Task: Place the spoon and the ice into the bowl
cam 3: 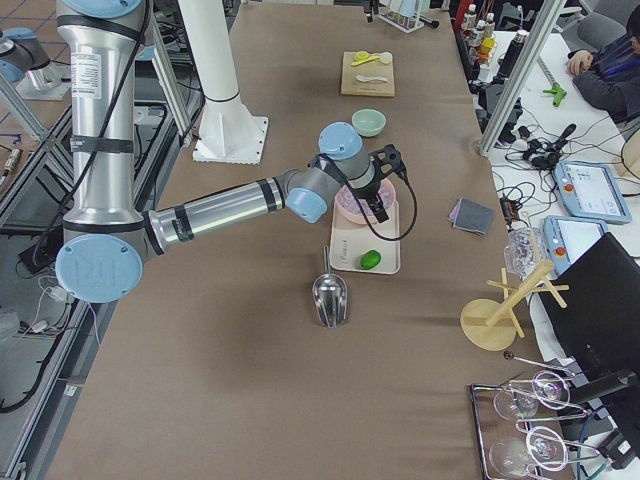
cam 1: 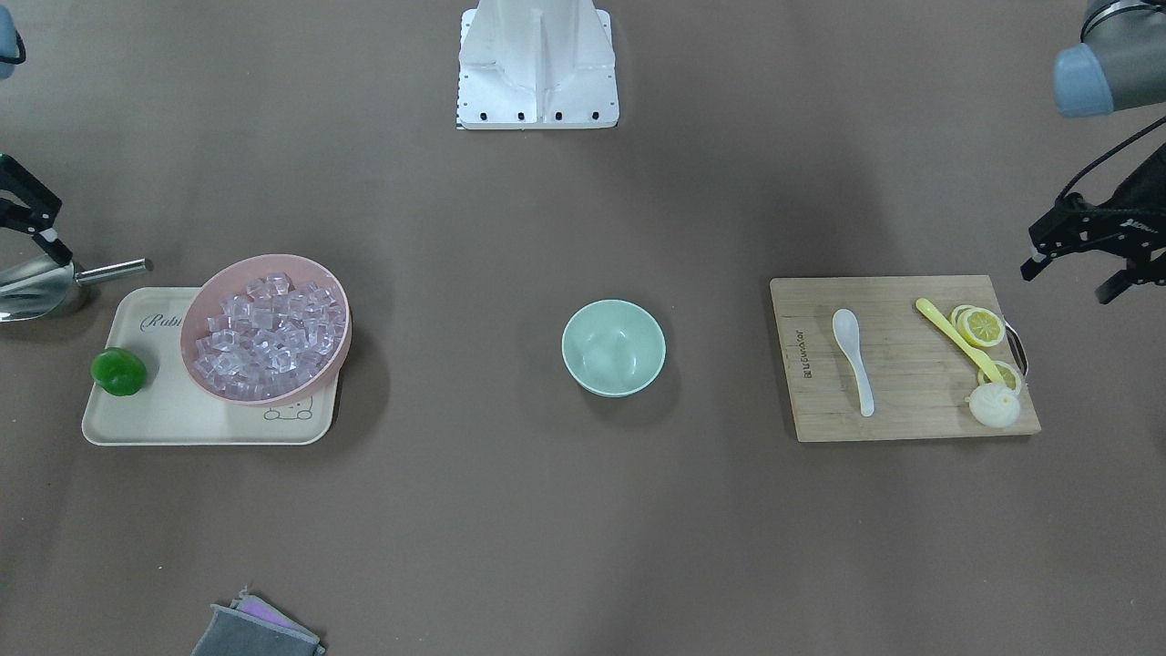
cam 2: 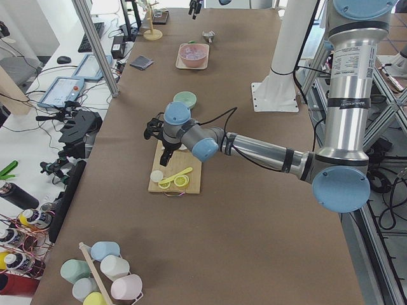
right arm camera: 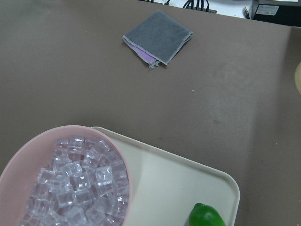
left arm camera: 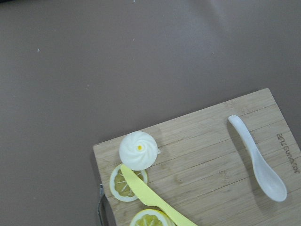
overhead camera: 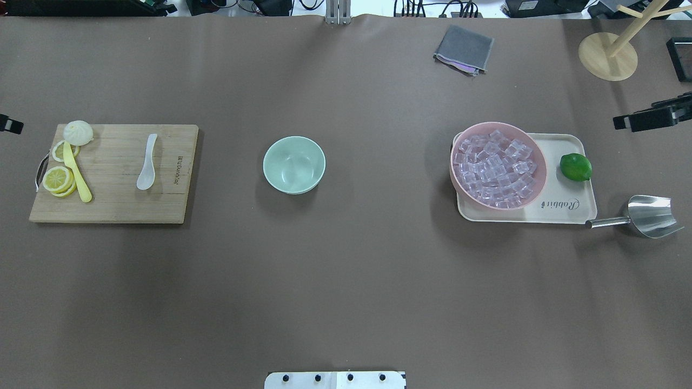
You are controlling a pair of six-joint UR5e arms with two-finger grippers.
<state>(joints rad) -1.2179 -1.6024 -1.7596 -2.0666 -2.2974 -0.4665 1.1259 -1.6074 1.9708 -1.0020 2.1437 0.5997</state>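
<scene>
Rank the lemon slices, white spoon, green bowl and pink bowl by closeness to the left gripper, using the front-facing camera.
From the left gripper, at that view's right edge:
1. Lemon slices, at the cutting board's end nearest it.
2. White spoon, on the board's other half.
3. Green bowl, at the table's centre.
4. Pink bowl, on the tray at the opposite end.
</scene>
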